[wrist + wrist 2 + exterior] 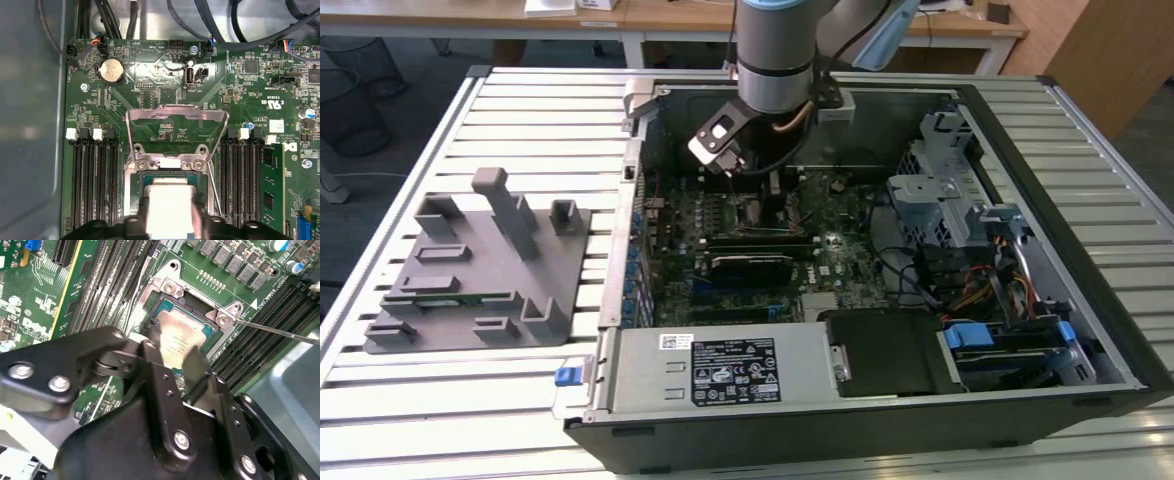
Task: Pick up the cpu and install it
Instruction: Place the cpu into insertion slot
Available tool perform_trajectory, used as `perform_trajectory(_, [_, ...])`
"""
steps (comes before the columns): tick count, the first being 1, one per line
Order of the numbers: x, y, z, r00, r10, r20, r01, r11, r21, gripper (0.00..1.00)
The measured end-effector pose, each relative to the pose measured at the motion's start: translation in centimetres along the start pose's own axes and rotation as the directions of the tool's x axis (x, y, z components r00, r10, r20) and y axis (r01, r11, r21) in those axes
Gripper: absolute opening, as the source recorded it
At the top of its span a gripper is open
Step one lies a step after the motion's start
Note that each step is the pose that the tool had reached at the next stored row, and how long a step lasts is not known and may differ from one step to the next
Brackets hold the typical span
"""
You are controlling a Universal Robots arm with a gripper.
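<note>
At the exterior view's left, the tray [494, 275] carries a green memory stick [447, 297], well apart from the work. Further right is the open case [1107, 330], with the arm reaching down over the board.

Risks, my judgement:
- The cpu [179, 340] lies within the socket [165, 290] frame, but I cannot tell whether it sits flat on the contacts. If it is skewed or tilted when pressed or let go, a corner could dig in and bend the contacts.
- A sideways drag from the arm would do the same harm, because the cpu is hemmed in by the frame on all sides.
- The load plate [175, 107] stands open behind the socket. A bump from the wrist could drop it on the fingers [152, 352].
- The thin lever [280, 332] juts out on the far side, near the memory slots [92, 185] — a snag point for the arm.

Tool: the gripper [173, 357] is over the socket. Its jaws are drawn narrow, one finger by each opposite edge of the cpu, and neither is bearing on it yet. I read that as merely beside the cpu, not clamped on it. In the first wrist view the cpu [169, 200] shows pale between the dark fingertips [140, 215] — nothing is held.
</note>
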State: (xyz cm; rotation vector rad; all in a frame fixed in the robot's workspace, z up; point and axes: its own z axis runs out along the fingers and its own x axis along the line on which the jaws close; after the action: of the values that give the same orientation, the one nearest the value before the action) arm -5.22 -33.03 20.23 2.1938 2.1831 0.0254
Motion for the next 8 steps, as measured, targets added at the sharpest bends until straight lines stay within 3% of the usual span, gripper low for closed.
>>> perform_trajectory(4, [0.01, 0.02, -0.38, 1.0, 0.0, 0.0005, 0.0, 1.0, 0.0005, 0.3])
perform_trajectory(5, [0.02, 0.02, -0.45, 1.0, 0.0, 0.0011, 0.0, 1.0, 0.0007, 0.3])
perform_trajectory(7, [0.03, 0.02, -0.6, 1.0, 0.0, 0.0026, 0.0, 1.0, 0.001, 0.18])
perform_trajectory(8, [0.04, 0.03, -0.67, 1.0, 0.0, 0.0033, 0.0, 1.0, 0.0011, 0.18])
